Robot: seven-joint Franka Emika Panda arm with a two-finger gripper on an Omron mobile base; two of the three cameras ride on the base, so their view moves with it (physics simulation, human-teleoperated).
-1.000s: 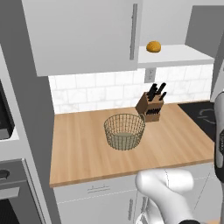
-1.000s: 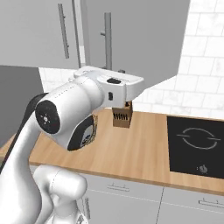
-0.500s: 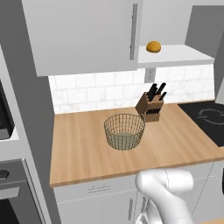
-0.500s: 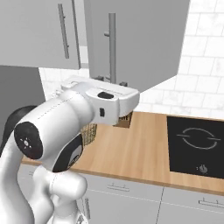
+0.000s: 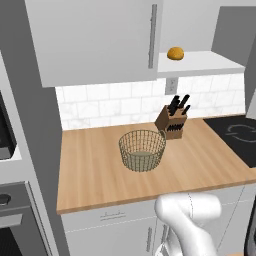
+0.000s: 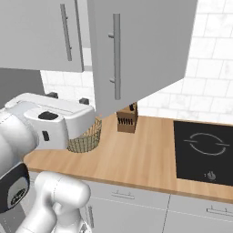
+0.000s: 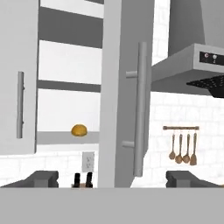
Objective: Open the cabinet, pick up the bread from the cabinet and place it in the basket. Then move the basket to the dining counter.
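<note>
The cabinet (image 5: 200,30) stands open, its door (image 6: 145,50) swung out toward me with the long bar handle (image 7: 141,109) facing the hand. The bread (image 5: 175,53) is a small orange-brown bun on the white shelf (image 5: 200,64), also seen in the hand view as the bread (image 7: 79,130) left of the door edge. The wire basket (image 5: 142,150) sits on the wooden countertop (image 5: 90,170) below; in the right base view the basket (image 6: 87,139) is half hidden behind my arm. My gripper (image 7: 113,179) is open, fingertips (image 7: 41,178) wide apart, back from the handle and holding nothing.
A knife block (image 5: 172,122) stands behind the basket against the white tiles. A black cooktop (image 6: 205,150) lies at the right. The wider closed door (image 5: 95,40) hangs left of the open shelf. A range hood (image 7: 197,65) and hanging utensils (image 7: 181,148) are on the right.
The jaws have spread from partly closed to wide open. The hand has drawn back, down and to the left, away from the door handle. The door has swung further out.
</note>
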